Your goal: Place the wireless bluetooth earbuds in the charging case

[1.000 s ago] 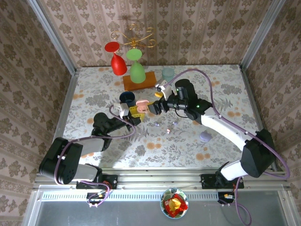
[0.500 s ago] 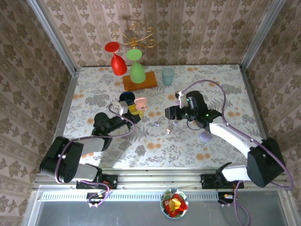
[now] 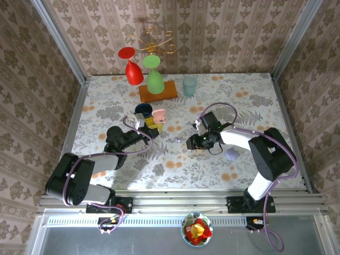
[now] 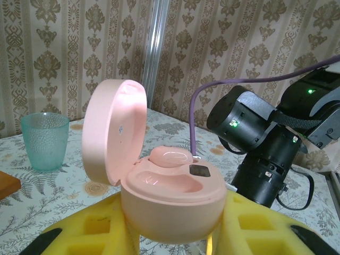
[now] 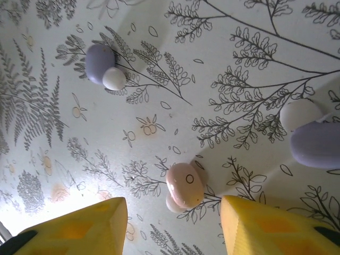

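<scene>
My left gripper (image 4: 172, 226) is shut on the open pink charging case (image 4: 172, 196), its yellow fingers (image 4: 87, 231) pressed against both sides. The lid (image 4: 114, 130) stands up at the left, and one pink earbud (image 4: 171, 156) sits in the case. From above, the case (image 3: 159, 115) is held left of centre. My right gripper (image 5: 174, 218) is open and low over the table, with a second pink earbud (image 5: 185, 184) lying between and just beyond its yellow fingertips (image 5: 79, 228), untouched. Two lilac earbuds (image 5: 101, 64) (image 5: 316, 143) lie farther out.
A lilac case (image 3: 231, 154) lies right of my right gripper (image 3: 191, 143). A teal cup (image 3: 189, 85), a wooden base (image 3: 158, 91) with red and green glasses and a dark blue cup (image 3: 142, 110) stand at the back. A lilac bud (image 3: 176, 140) lies mid-table.
My right gripper has left the pink case, swung toward the near side and come down over the pink earbud on the table, its jaws narrowing. The left arm has not moved.
</scene>
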Controlling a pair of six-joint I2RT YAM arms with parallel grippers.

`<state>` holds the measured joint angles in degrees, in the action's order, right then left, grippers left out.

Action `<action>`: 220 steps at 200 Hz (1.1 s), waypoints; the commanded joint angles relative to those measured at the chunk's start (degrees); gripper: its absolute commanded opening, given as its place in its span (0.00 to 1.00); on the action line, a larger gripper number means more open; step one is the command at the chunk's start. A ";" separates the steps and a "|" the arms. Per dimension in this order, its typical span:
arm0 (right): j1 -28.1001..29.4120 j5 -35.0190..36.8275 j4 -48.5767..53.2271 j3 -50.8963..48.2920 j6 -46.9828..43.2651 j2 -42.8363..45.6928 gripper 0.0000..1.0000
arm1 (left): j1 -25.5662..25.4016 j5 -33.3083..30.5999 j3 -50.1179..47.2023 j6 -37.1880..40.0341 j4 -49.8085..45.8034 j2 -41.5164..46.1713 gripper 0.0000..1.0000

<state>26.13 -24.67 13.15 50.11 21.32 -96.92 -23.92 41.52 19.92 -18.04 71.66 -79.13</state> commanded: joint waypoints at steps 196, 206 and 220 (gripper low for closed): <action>-1.56 -4.88 1.77 3.68 -2.24 -5.92 0.19 | -0.05 0.83 1.84 0.78 1.99 -0.93 0.25; -1.61 -4.57 1.86 3.54 -2.01 -5.41 0.18 | -0.07 0.72 1.79 0.83 1.97 -0.93 0.25; -1.58 -3.98 2.05 3.57 -1.81 -4.47 0.16 | -0.05 0.46 1.70 0.99 2.00 -1.02 0.25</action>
<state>24.25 -28.25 12.45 52.86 19.53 -101.75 -23.92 41.74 20.03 -18.00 71.66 -79.79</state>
